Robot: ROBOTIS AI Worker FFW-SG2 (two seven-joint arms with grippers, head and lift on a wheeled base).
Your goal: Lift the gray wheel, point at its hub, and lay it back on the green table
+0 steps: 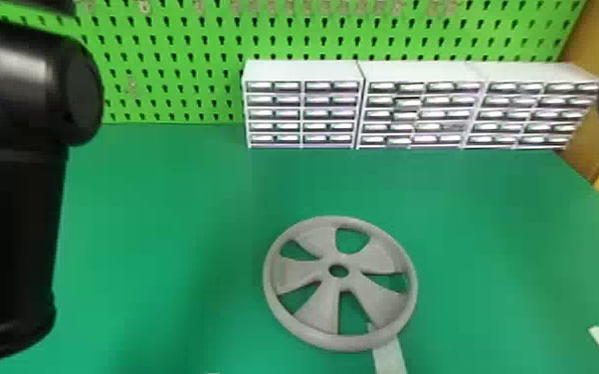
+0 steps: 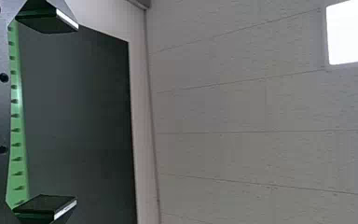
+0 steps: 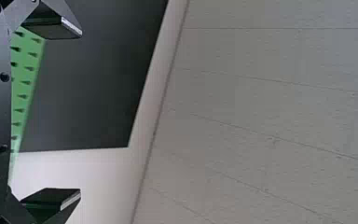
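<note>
Left gripper (image 2: 72,115): fingers spread wide, nothing between them. Right gripper (image 3: 78,113): the same, wide and empty. Well apart from both, the gray wheel (image 1: 303,271) lies flat on the green table (image 1: 139,224), one part of its rim over a pale strip (image 1: 390,358). Farther out from the grippers than the wheel stand white drawers (image 1: 303,74).

The task looks unstarted; a gripper would have to come down to the rim. A flat wheel likely leaves little room beneath, so fingertips could scrape the table or push the wheel along it. The strip could be pinched or dragged too. Held by one edge, the wheel might sag or twist free, and a finger pointing too close could bump the hub (image 1: 339,281).
</note>
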